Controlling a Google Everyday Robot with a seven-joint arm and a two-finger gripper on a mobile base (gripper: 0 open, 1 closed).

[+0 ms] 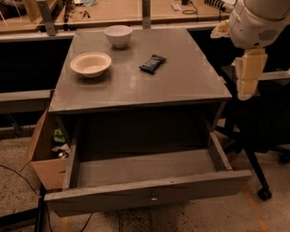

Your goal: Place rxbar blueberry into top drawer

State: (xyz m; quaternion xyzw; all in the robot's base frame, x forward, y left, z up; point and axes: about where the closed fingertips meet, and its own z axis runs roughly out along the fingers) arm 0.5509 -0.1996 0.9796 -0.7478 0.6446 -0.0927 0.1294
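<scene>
rxbar blueberry [152, 63]: dark wrapper, flat on the cabinet top, right of centre toward the back, at a slant; apart from both bowls, not in the drawer.
top drawer [113, 195]: nearest the camera, pulled well out under the cabinet top; grey front panel, grey inner floor in view.
knob [154, 198]: small, metal, centre of the drawer front.
cardboard box [45, 170]: on the floor against the cabinet's left side, open at the top; something green [59, 135] inside.
cabinet top [181, 88]: flat grey, carries the bar and two bowls.
cream bowl [90, 64]: upright, left part of the top, left of the bar.
gripper [246, 86]: cream-coloured, hanging in the air off the right edge of the cabinet top, below the white arm housing [258, 20]; well apart from the bar, touching nothing; open.
white bowl [118, 36]: upright, near the back edge, behind the cream bowl and a little right.
workbench [113, 11]: wooden, behind the cabinet, cables on it.
</scene>
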